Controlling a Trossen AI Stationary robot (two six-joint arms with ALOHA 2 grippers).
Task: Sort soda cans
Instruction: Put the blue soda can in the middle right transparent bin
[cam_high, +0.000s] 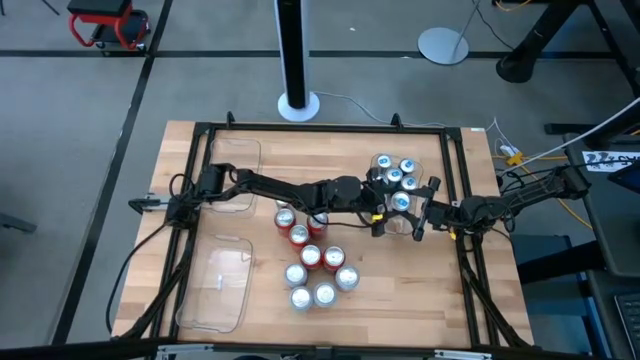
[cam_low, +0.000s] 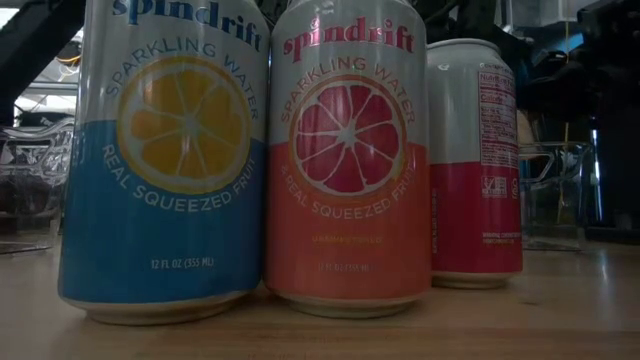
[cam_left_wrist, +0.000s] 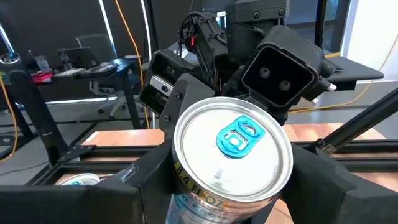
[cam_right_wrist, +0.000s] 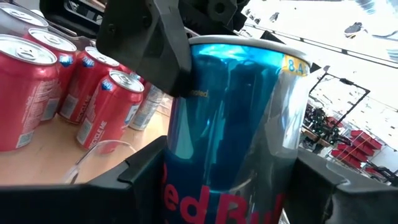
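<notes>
Soda cans (cam_high: 312, 262) clustered on wooden table (cam_high: 260, 310); grey floor beyond.

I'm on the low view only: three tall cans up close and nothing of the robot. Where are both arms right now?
Observer: Both meet over the table's right side, beside a clear tray holding blue-tabbed cans.
Operator: Is either one carrying anything?
Observer: Yes. The right end effector is shut on a blue can, and the left end effector is at that same can from the opposite side.
Operator: What else needs sorting?
Observer: A cluster of red and silver cans stands mid-table, and two more clear trays lie on the table's left side.
</notes>
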